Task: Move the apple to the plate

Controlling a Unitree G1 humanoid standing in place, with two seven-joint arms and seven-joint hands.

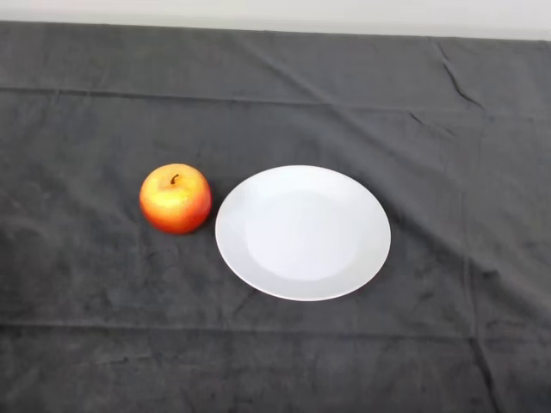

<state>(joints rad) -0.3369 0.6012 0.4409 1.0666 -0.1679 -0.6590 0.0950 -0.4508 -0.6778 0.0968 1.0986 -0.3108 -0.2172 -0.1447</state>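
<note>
A red and yellow apple [176, 199] stands upright on the dark cloth, stem up, left of centre. A round white plate [302, 232] lies on the cloth just right of the apple, with a small gap between them. The plate holds nothing.
The dark cloth [275, 361] covers the whole table, with creases and fold lines across it. The table's far edge runs along the top of the view, with a pale wall behind it.
</note>
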